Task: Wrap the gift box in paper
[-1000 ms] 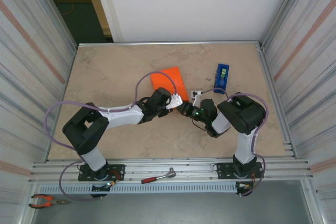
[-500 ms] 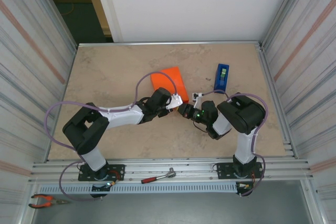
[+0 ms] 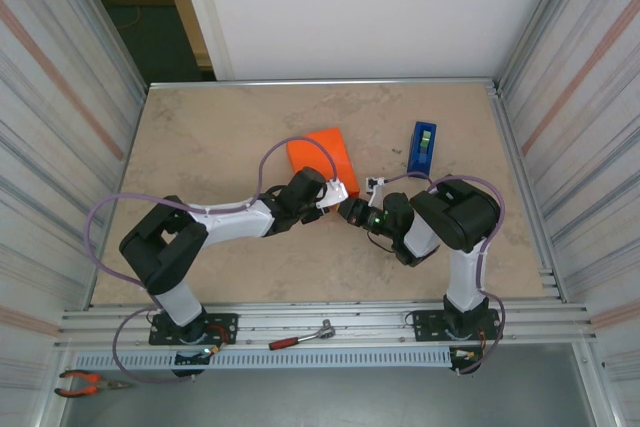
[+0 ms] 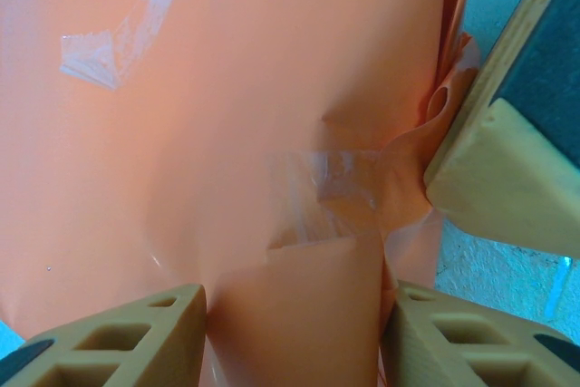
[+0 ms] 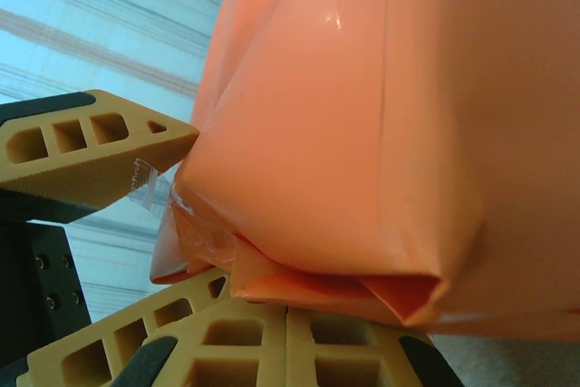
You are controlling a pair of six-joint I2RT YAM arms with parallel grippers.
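Left gripper (image 3: 338, 190), left of the blue tape dispenser (image 3: 422, 148): ribbed tan fingers (image 4: 118, 333) stand apart, a paper flap between them. I can't tell if they pinch it.

The paper (image 3: 322, 155), glossy orange and creased, with clear tape patches (image 4: 335, 183), lies wrapped into a flat parcel left of the dispenser. The gift box is hidden inside.

Right gripper (image 3: 372, 185), just left of the dispenser, is clamped on the parcel's folded end.

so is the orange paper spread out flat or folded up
Folded. The paper forms a compact block, overlapping flaps are held down by clear tape, and one end shows creased tucked folds.
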